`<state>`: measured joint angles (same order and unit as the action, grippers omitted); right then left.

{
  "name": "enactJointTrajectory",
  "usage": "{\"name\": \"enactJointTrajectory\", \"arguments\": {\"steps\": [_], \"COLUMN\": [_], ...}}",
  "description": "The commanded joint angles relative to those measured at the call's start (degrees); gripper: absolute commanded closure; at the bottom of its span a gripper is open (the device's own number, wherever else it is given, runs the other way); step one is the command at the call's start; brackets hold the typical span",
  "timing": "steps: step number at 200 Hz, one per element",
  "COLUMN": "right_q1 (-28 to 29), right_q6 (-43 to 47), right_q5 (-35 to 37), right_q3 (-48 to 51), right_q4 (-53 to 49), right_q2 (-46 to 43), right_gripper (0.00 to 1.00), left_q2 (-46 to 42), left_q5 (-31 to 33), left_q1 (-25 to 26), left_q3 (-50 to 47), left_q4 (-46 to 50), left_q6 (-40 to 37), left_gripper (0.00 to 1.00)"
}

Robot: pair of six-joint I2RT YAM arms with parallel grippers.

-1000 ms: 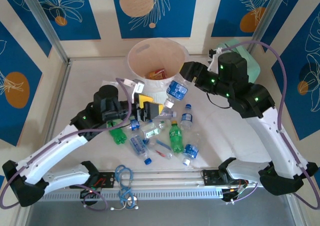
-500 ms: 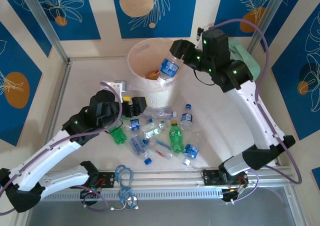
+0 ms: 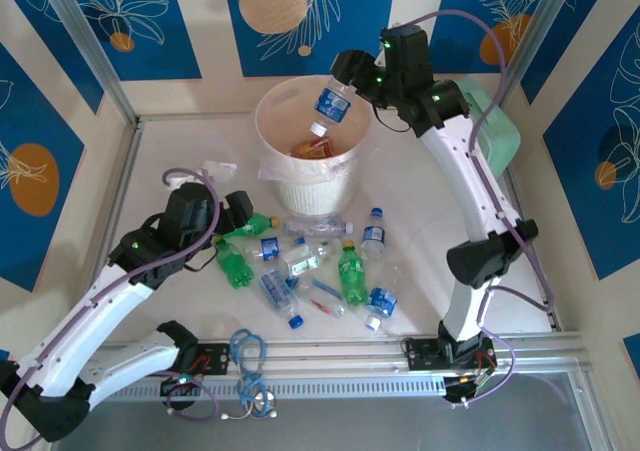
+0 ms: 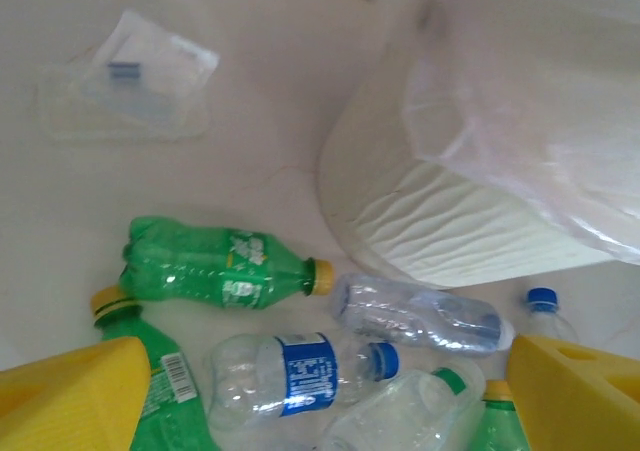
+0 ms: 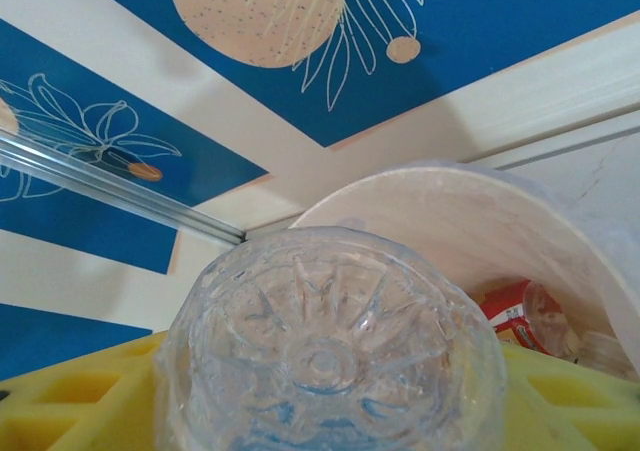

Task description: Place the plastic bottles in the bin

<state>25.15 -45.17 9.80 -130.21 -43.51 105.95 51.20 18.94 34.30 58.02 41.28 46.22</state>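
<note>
1. While the left tool (image 3: 243, 211) hangs low over the table (image 3: 430, 221), at the left side of the heap of bottles (image 3: 320, 266), its yellow fingers (image 4: 70, 396) stand wide apart; nothing is gripped between them.
2. Behind this tool a small clear bag (image 4: 125, 86) lies flat on the table, apart from the bottles.
3. Just in front of the same tool a green bottle (image 4: 215, 266) lies on its side, with its yellow cap pointing toward the bin (image 3: 270, 111). A second green bottle (image 4: 150, 371) lies near the left finger. A clear bottle with blue label (image 4: 300, 371) lies between the two fingers, below them.
4. The heap itself is in the middle of the table, in front of the bin; it has clear bottles with blue labels and green ones, some touching each other.
5. The bin is white and round and stands behind the heap; a clear liner (image 4: 540, 101) hangs over its wall; at the bottom inside lies a bottle with red-orange label (image 5: 515, 316).
6. The right tool (image 3: 347, 74) is above the right rim of the bin; it is clamped on a blue-labelled bottle (image 3: 330, 104), which hangs cap down over the opening; from the right wrist its ribbed base sits between the yellow fingers.
7. At the right of the bin a mint green case (image 3: 497, 136) lies on the table, partly behind the right arm.
</note>
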Motion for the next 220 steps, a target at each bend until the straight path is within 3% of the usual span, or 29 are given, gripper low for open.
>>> {"name": "enactJointTrajectory", "arguments": {"steps": [1, 28, 79, 97, 127, 157, 220], "right_q1": [0.49, 1.11, 4.25, 6.33, 11.06, 16.25, 25.39], "right_q6": [2.18, 3.13, 6.43, 6.92, 5.9, 5.64, 1.69], "right_q5": [-1.34, -0.72, 3.53, 5.48, 7.05, 9.24, 11.97], "right_q3": [-5.9, -10.19, -8.95, -2.06, 17.73, 30.39, 46.63], "right_q4": [-4.74, -8.26, -10.5, -8.71, 0.52, 1.85, -1.35], "right_q2": [3.36, 6.51, 1.61, -4.35, -19.19, -30.09, -40.46], "right_gripper": [0.27, 0.11, 0.1, 0.11, 0.1, 0.1, 0.1], "left_q2": [0.25, -0.04, 0.19, 1.34, 2.13, 4.21, 12.08], "left_q5": [-4.81, -7.16, -7.93, -8.7, -10.47, -13.09, -13.96], "left_q1": [-3.28, -7.72, -9.79, -9.74, -9.87, -10.66, -11.39], "left_q3": [-2.97, -5.78, -9.05, -10.47, -14.69, -18.28, -20.57], "left_q4": [3.72, 5.12, 7.29, 8.08, 6.13, 1.52, -5.96], "left_q6": [4.12, 6.96, 10.32, 11.04, 13.39, 15.74, 17.64], "left_gripper": [0.08, 0.08, 0.14, 0.18, 0.2, 0.21, 0.23]}}
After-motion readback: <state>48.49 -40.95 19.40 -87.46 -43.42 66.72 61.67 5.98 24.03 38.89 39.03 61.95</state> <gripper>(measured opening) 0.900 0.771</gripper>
